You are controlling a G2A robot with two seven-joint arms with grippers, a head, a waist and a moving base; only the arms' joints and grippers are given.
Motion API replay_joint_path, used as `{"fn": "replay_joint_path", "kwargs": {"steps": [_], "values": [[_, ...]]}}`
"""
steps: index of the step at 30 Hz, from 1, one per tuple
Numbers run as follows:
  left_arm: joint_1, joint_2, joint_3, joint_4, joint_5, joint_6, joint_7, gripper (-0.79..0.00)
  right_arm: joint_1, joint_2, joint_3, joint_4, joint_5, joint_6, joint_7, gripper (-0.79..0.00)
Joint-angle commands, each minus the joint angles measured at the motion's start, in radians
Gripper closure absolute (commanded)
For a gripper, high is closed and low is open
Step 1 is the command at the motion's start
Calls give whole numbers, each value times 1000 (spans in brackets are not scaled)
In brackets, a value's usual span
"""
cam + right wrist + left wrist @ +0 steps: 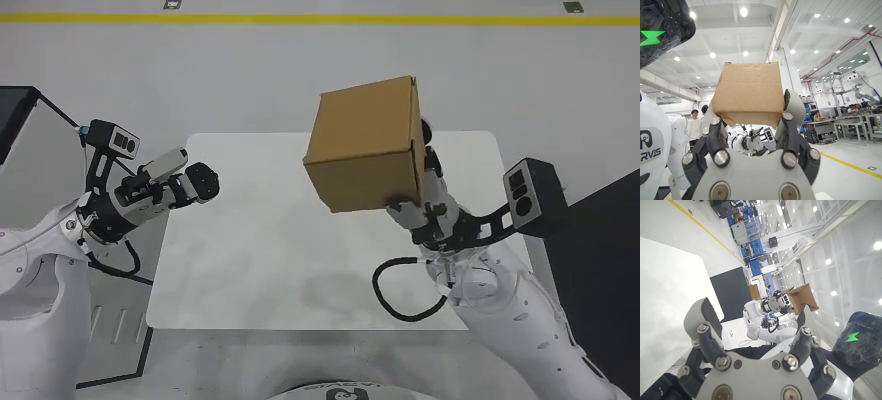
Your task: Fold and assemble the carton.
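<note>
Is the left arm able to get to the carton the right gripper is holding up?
Probably yes: the left gripper is open and faces the carton in the right gripper, with nothing standing between them.

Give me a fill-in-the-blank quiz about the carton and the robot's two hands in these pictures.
1. The hand gripping the carton belongs to the robot's ____ arm.
2. The left hand is open and holds ____.
3. The carton is held in the air ____ the white table, not resting on it.
Missing words: right; nothing; above.
</note>
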Motion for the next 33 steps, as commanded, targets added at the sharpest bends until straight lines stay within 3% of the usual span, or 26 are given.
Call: {"fn": "replay_joint_path", "kwargs": {"steps": [1,17,27,33], "values": [[0,0,0,0,0,0,0,-785,-1,-2,3,-2,0,4,18,0],[0,0,0,0,0,0,0,-785,-5,-10,16,-8,-38,19,82,0],[0,0,0,0,0,0,0,-785,-173,12,148,-49,-191,143,261,0],[0,0,0,0,0,0,0,-785,-227,17,190,-61,-191,141,252,0]]}}
